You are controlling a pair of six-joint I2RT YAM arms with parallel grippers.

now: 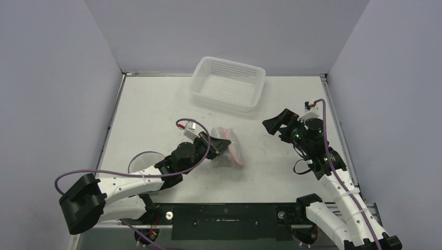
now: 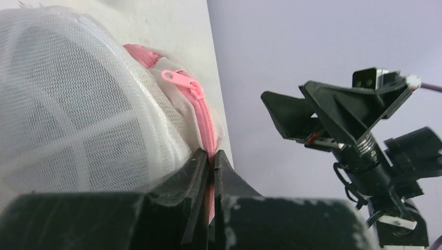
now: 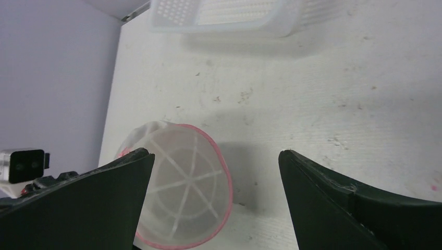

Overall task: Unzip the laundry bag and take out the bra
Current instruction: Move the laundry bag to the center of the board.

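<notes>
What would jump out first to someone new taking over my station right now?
The white mesh laundry bag is held up over mid-table, and the left claw is pinched shut on its pink zipper, short of the zipper pull. The right claw hangs wide open to the bag's right. A white basket sits at the table's far edge.

The left arm stretches forward, well above the table, and the black left gripper point(image 2: 210, 156) is pinched tight on the pink zipper edge of the white mesh laundry bag point(image 1: 233, 150). To that bag's right, the bent right arm aims the right gripper point(image 1: 277, 121) at it, jaws spread wide, holding nothing.
</notes>
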